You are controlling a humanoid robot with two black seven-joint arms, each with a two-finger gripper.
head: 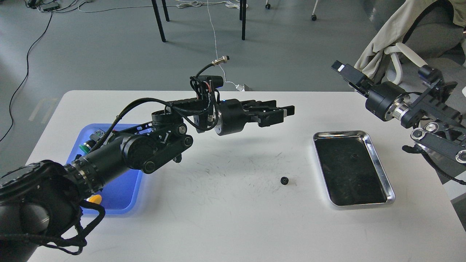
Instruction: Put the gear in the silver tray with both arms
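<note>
A small black gear [284,180] lies free on the white table [233,225], a little left of the silver tray [390,189]. The tray's dark mirror-like bottom holds a tiny dark speck [352,157] that I cannot identify. My left gripper [281,112] hangs well above the table, up and behind the gear, pointing right, with its fingers apart and nothing between them. My right gripper [344,70] is raised beyond the table's far right corner, above and behind the tray. It is seen as one dark bar, so I cannot tell its fingers apart.
A blue plastic tray [123,193] at the left holds push buttons, including a green one [85,146] and a yellow piece [95,199], and is partly hidden by my left arm. A chair with a beige cloth [386,36] stands at the far right.
</note>
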